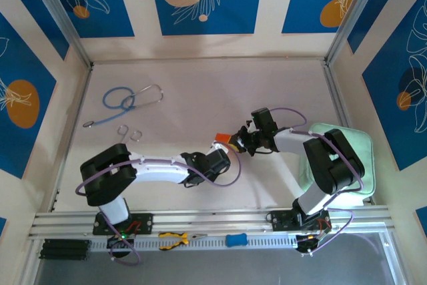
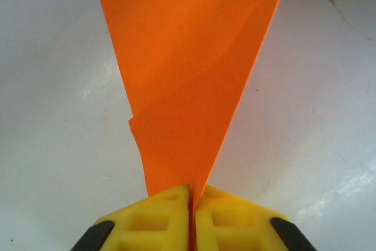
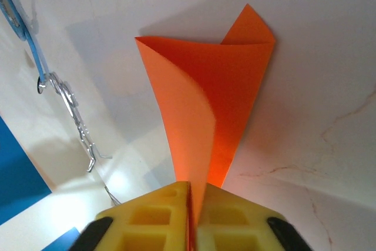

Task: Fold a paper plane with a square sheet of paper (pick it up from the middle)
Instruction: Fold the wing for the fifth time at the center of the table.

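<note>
The square sheet of paper [image 1: 222, 139] is bright orange, folded over on itself and held just above the middle of the white table. My left gripper [image 1: 228, 150] reaches in from the left and my right gripper [image 1: 238, 143] from the right, their tips almost meeting at the sheet. In the left wrist view the paper [image 2: 188, 74] fans out as a layered wedge, and my left gripper [image 2: 191, 197] is shut on its narrow end. The right wrist view has the sheet [image 3: 205, 92] curling into a cone, my right gripper [image 3: 191, 191] shut on its lower edge.
A blue stethoscope [image 1: 123, 101] and small metal scissors [image 1: 131, 131] lie at the back left; the scissors [image 3: 70, 110] also lie left of the paper. A pale green pad [image 1: 350, 158] sits under the right arm. Yellow pliers [image 1: 175, 239] and a blue item [image 1: 235, 239] rest on the front rail.
</note>
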Robot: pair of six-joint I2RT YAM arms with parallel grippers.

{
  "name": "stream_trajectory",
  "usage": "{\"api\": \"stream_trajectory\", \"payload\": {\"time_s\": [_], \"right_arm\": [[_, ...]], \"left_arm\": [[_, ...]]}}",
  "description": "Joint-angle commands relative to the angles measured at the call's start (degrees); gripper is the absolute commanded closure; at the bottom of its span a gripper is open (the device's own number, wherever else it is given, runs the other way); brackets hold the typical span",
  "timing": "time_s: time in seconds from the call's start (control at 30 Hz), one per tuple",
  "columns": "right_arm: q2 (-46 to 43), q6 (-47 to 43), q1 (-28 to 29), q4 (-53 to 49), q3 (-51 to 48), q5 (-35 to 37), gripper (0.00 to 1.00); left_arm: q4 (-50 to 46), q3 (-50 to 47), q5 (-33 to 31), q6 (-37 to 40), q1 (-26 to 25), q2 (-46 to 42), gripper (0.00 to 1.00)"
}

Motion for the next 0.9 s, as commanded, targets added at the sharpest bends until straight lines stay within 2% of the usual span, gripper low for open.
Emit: {"api": "stream_trajectory", "payload": {"time_s": [0.0, 0.13, 0.27, 0.5, 0.87], "right_arm": [[-2.2, -1.5, -0.1, -3.5, 1.7, 0.6, 0.81], [-5.9, -4.3, -0.7, -9.7, 2.5, 4.0, 0.66], [-11.0, -6.3, -2.0, -13.8, 1.7, 7.3, 0.58], [-16.7, -8.6, -3.9, -17.5, 1.0, 9.0, 0.56], [-15.8, -8.6, -3.6, -12.2, -1.4, 4.5, 0.58]], "left_arm": [[0.9, -0.4, 1.4, -1.2, -0.1, 0.3, 0.93], [4.9, -2.3, 6.5, -3.1, 1.4, -0.9, 0.94], [9.2, -4.6, 12.2, -5.5, 3.8, -2.0, 0.94], [14.8, -7.7, 20.3, -8.2, 8.0, -2.8, 0.94], [23.6, -11.7, 31.4, -12.6, 13.7, -2.2, 0.95]]}}
